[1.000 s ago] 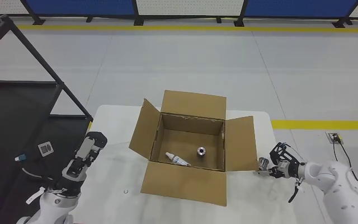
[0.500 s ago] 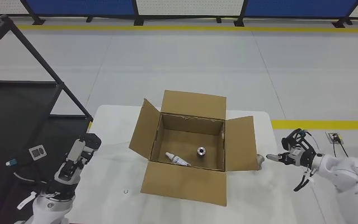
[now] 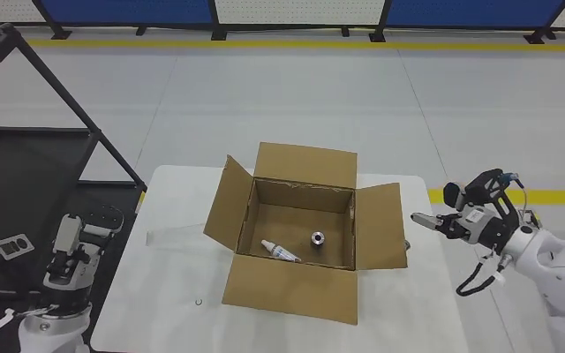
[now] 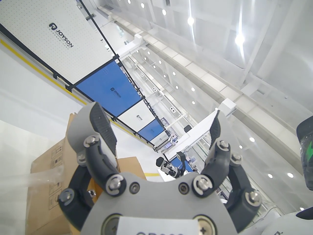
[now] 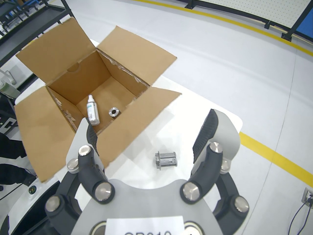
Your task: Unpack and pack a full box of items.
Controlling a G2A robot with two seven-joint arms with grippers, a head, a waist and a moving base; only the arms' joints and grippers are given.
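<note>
**Top view.** The box (image 3: 305, 168) stands open in the middle of the bench (image 3: 177, 282) with all four flaps out. On its floor lie a small bottle (image 3: 281, 251) and a metal ring (image 3: 317, 237), the ring near the bottle on the robot's right. The bottle's long axis runs slantwise across the floor, cap toward the far left corner. The right end effector (image 3: 424, 219) hangs just off the right flap, pointing at the box. The left end effector (image 3: 75, 243) is out past the bench's left edge, well apart from the box. The right arm therefore looks the nearer one for either item. Both lie to its left and lower down, inside the walls. A clear bag (image 3: 177, 234) lies on the bench by the left flap.

**Left wrist view.** The left end effector's fingers are spread wide with nothing between them, and it is aimed up toward the ceiling. This view catches an outer corner of the box and the bag beside it.

**Right wrist view.** The right end effector's fingers are also spread wide and empty. This view looks down into the box and shows what the top view leaves vague. The bottle and ring lie apart, not touching, and the ring sits with its hole up. A grey part (image 5: 165, 159) rests on the bench just beside the right flap, probably unpacked already. Reaching the ring would likely mean crossing that flap and then going down.
</note>
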